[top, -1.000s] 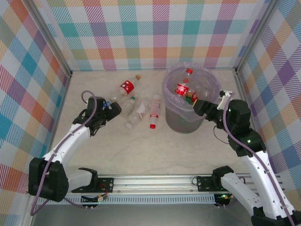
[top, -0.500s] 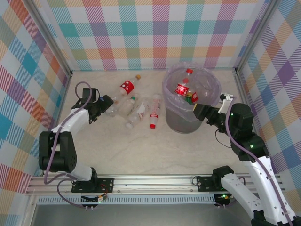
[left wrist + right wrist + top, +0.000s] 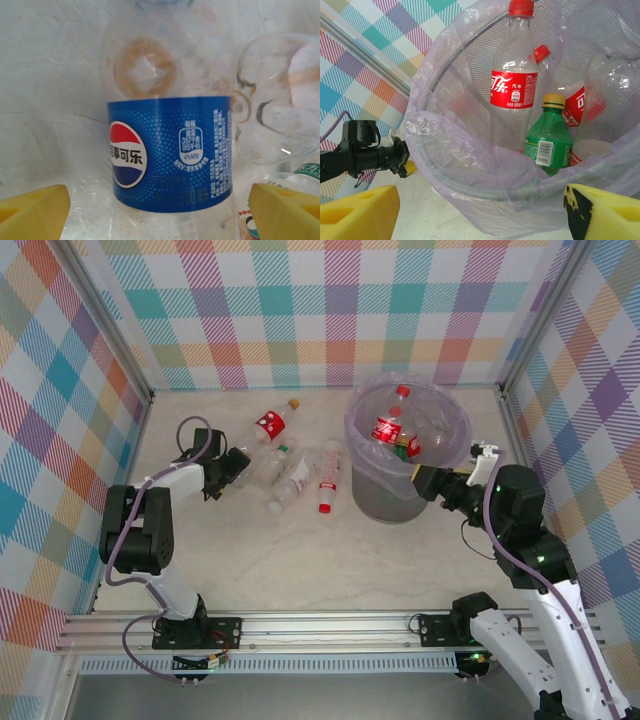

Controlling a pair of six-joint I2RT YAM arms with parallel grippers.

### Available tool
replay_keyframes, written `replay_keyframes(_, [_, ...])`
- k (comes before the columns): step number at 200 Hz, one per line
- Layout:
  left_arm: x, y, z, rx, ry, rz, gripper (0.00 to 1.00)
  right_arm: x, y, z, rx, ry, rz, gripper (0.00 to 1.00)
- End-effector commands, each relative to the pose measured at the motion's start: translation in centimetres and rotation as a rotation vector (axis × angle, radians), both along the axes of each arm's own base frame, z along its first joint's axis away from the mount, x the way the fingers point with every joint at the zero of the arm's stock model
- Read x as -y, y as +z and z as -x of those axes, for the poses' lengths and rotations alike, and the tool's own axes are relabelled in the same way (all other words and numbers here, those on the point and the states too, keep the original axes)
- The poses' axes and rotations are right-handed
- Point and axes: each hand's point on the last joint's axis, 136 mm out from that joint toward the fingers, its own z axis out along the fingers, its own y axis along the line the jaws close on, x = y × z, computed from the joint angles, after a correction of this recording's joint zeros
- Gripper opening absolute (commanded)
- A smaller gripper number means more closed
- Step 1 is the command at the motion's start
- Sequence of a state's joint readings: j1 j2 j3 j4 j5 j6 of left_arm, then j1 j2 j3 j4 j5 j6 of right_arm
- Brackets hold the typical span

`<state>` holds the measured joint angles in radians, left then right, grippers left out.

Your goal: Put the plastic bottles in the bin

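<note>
Clear, blue-labelled plastic bottle [image 3: 170, 150] sits inside my left gripper [image 3: 160, 212], jaws wide; I'd centre on the label and squeeze gently.

The left arm [image 3: 140, 530] stands folded steeply above its base, forearm stretched toward 2 o'clock. The left gripper [image 3: 238, 466] points to 3 o'clock, yellow fingertips [image 3: 35, 210] spread wide at either side. Over to the right arm [image 3: 530, 550], leaning in from 5 o'clock, wrist bent. The right gripper [image 3: 424, 481] faces 9 o'clock, jaws parted wide.
</note>
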<state>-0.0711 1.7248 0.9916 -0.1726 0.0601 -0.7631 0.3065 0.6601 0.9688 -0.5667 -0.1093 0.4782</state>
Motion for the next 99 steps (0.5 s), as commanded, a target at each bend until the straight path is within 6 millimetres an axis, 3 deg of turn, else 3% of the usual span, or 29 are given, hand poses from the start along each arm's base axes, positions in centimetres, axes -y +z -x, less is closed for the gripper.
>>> replay_keyframes(1, [0.2, -1.4, 0.7, -0.021, 0.021, 0.014, 0.86, -0.2, 1.0, -0.1, 0.027, 0.02, 0.002, 0.86])
replay_keyframes(34, [-1.0, -0.2, 1.9, 0.004, 0.026, -0.058, 0.73, 0.0, 0.9, -0.1, 0.025, 0.006, 0.011, 0.86])
replay_keyframes(99, [-1.9, 0.8, 2.1, -0.024, -0.06, -0.171, 0.64, -0.5, 1.0, -0.3, 0.019, 0.021, -0.021, 0.86])
